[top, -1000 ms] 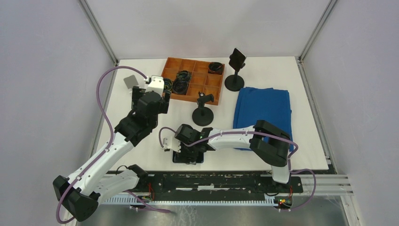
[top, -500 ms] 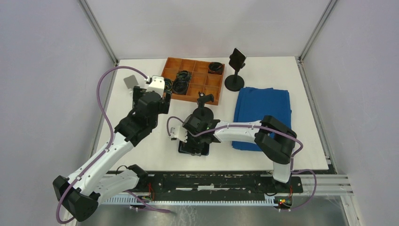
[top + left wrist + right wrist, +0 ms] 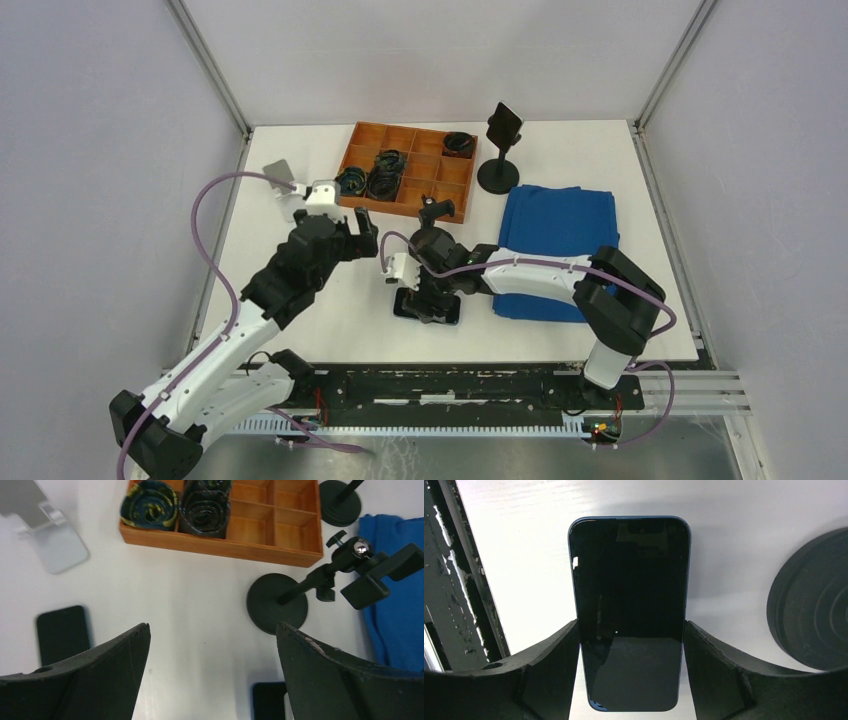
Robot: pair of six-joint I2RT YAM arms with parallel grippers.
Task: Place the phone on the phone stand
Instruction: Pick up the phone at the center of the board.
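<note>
Near the front of the table [image 3: 350, 322], your right gripper [image 3: 630, 630] clasps the phone [image 3: 630, 580] by its long edges; your left gripper [image 3: 212, 630] hangs wide open, empty. You're likely mid-carry: next, take it to the silver phone stand [image 3: 278, 172] at far left and tilt it upright.

High behind the near edge, the fixed overhead camera looks down on the whole white table [image 3: 560, 140]. The left wrist camera faces down from mid-height onto the orange tray [image 3: 295, 535] and the clamp stand [image 3: 276, 610]. The right wrist camera hangs close over the phone [image 3: 630, 610], and the stand's round base edges into that view too.
</note>
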